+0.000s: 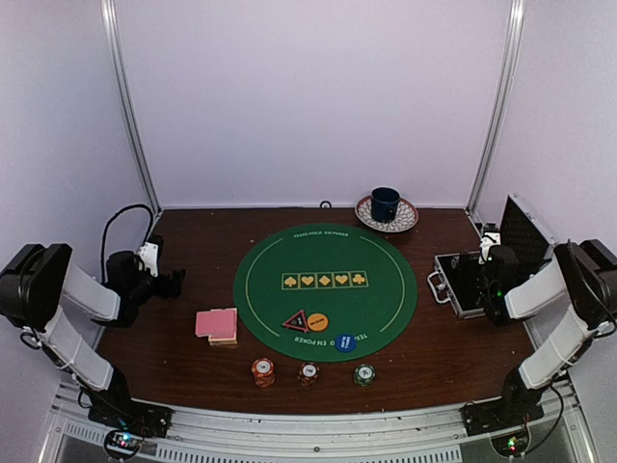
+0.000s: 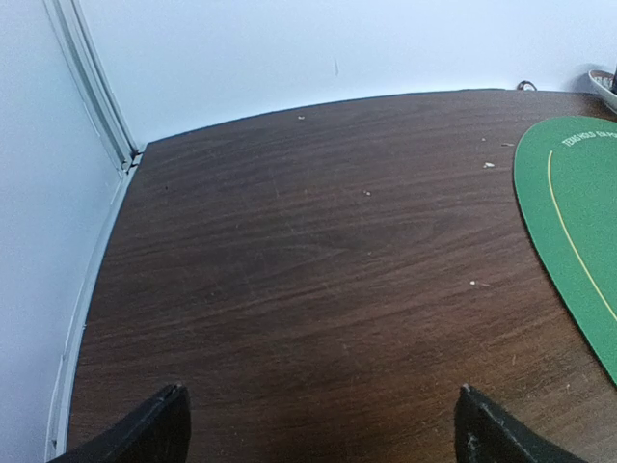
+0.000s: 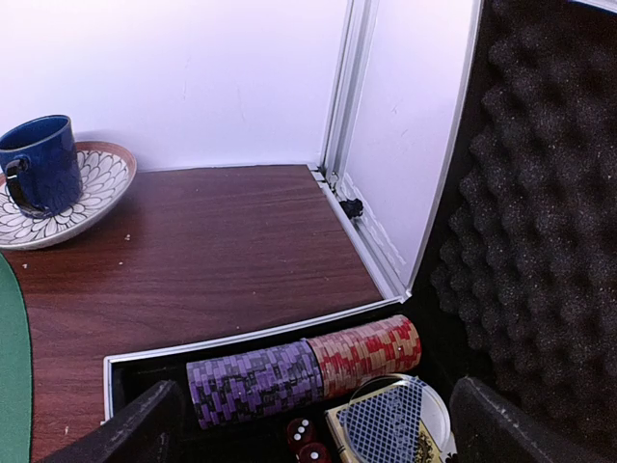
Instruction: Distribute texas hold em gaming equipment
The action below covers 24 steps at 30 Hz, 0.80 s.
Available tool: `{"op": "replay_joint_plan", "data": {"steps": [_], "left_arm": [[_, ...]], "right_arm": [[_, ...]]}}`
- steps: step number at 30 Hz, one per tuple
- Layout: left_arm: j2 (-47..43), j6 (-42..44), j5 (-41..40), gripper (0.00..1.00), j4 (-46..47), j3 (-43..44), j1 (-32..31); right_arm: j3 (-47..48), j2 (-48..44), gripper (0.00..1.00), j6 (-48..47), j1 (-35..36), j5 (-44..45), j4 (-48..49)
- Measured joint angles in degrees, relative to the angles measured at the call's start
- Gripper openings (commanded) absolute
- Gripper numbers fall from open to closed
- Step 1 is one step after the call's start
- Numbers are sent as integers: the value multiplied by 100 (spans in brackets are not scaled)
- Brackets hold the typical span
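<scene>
In the top view a pink-backed card deck (image 1: 216, 324) lies left of the round green mat (image 1: 324, 289). A black red-edged triangle marker (image 1: 295, 320), an orange button (image 1: 316, 321) and a blue button (image 1: 345, 342) rest on the mat's near part. Orange-red (image 1: 263, 371), dark (image 1: 308, 373) and green (image 1: 363, 374) chip stacks stand along the near edge. My left gripper (image 1: 172, 282) (image 2: 323, 424) hangs open over bare wood at the far left. My right gripper (image 1: 479, 285) (image 3: 316, 426) is open above the case, over rows of purple chips (image 3: 255, 381) and red chips (image 3: 364, 355).
The open silver-edged case (image 1: 453, 282) sits at the right, its foam-lined lid (image 3: 549, 241) upright. Inside lie red dice (image 3: 307, 439) and a blue-patterned deck (image 3: 386, 424) under a clear disc. A blue mug (image 1: 386, 203) (image 3: 40, 164) on a patterned saucer (image 3: 101, 178) stands at the back.
</scene>
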Motion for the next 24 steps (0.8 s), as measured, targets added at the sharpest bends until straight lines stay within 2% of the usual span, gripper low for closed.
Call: {"op": "replay_joint_plan", "data": {"steps": [13, 15, 17, 24], "left_arm": [[-7, 0, -2, 98, -33, 7, 0], [-105, 2, -4, 98, -391, 120, 0], [-337, 66, 46, 98, -1156, 459, 0], [-1141, 437, 177, 98, -3517, 1880, 0]], "right_arm": [[7, -98, 99, -28, 46, 42, -157], [87, -457, 100, -50, 122, 138, -699], [459, -962, 100, -11, 201, 216, -1639], [2284, -2135, 100, 291, 369, 284, -4105]]}}
